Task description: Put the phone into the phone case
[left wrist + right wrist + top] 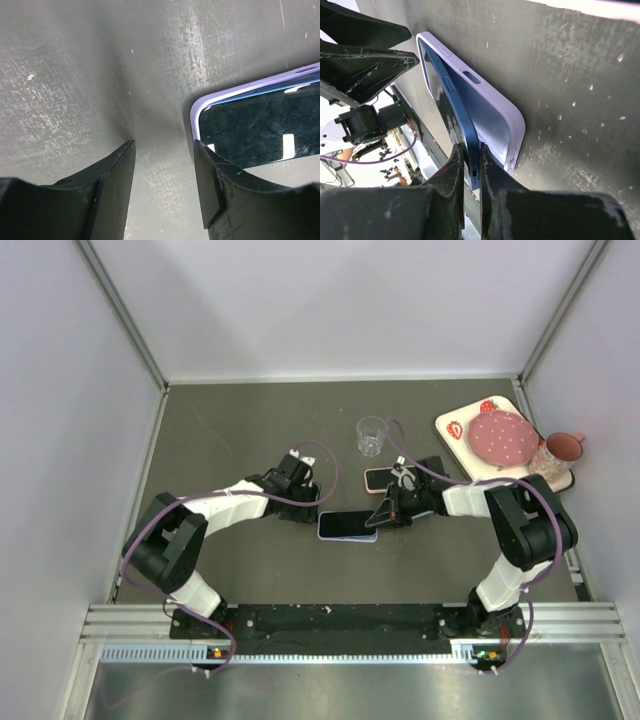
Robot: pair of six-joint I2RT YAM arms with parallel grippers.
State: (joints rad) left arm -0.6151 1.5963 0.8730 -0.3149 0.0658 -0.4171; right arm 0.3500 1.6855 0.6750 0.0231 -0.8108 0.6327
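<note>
Note the bystanders first: a clear glass (371, 436) stands toward the far edge near the middle, a tray (450, 426) printed with strawberries fills the far right corner and carries a pink dotted plate (503, 438), and a pink cup (567, 448) sits at the tray's right side. A pink device (380, 479) lies flat just beyond the right gripper (383, 512), close to its wrist. No writing on any item is legible. At the middle of the tabletop you find the lilac case (324, 526) lying open side up with the blue phone (347, 524) in it. In the right wrist view the right gripper (471, 155) pinches the phone (462, 125) by its end, where the port shows; that end stands tilted up out of the case (490, 107) while the far end sits inside the rim. The left gripper (164, 145) is spread with its tips low over the table, one fingertip beside the case (196, 107) corner; you cannot tell whether they touch.
</note>
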